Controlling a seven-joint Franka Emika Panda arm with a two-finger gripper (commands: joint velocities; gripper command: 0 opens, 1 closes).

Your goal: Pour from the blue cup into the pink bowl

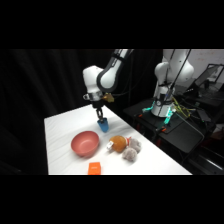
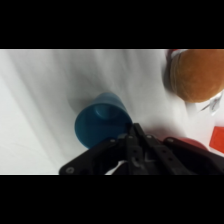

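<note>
My tool (image 1: 102, 120) held the small, smooth, tapered blue cup (image 1: 104, 126) above the matte white surface (image 1: 62, 130) near the wide, shallow, glossy pink bowl (image 1: 84, 143). An orange-brown and grey plush toy lay beside the bowl.

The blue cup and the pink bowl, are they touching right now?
Apart. The side view shows white table between the blue cup, under the gripper, and the pink bowl.
</note>
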